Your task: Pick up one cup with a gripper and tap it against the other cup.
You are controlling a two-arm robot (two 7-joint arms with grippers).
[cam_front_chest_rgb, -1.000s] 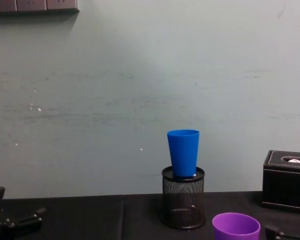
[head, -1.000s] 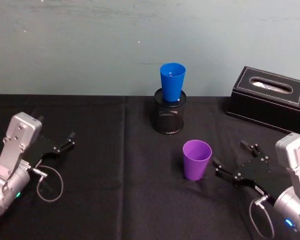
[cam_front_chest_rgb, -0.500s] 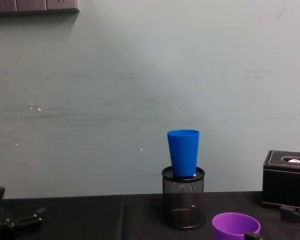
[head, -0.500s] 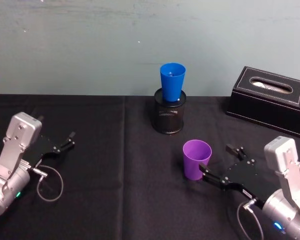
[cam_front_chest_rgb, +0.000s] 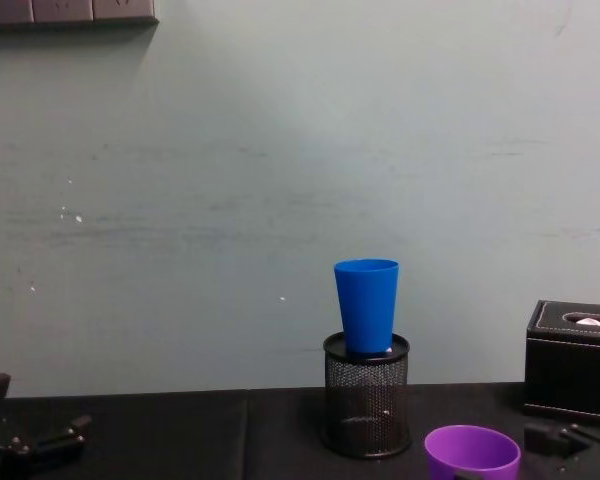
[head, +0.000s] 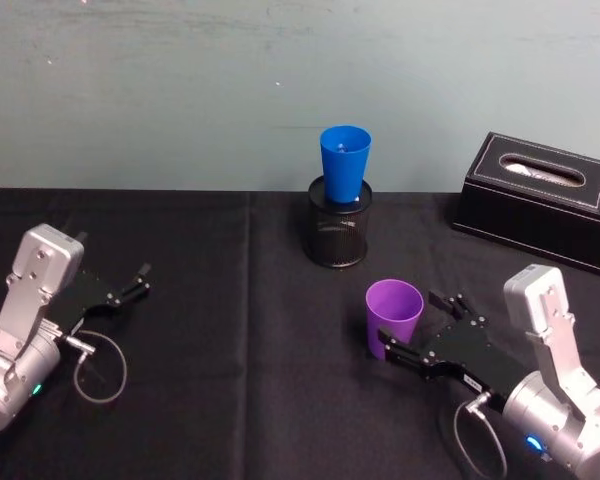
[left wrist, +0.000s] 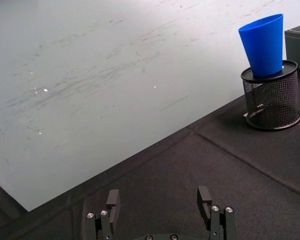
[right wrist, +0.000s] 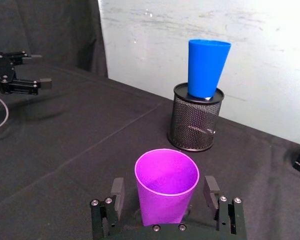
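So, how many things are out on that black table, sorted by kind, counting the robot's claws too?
Wire-mesh pen holder: 1
Cups: 2 (blue cup standing on that holder, purple cup)
Black tissue box: 1
Grippers: 2 (right gripper open around the purple cup, left gripper open, idle at the left)
Total: 6

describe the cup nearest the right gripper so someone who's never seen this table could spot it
On the black-clothed table, look just in front of the black mesh pen holder, nearer the robot. The purple cup stands upright there between the open fingers of the right gripper. It is about the same size and shape as the blue cup, which stands on the holder's top.
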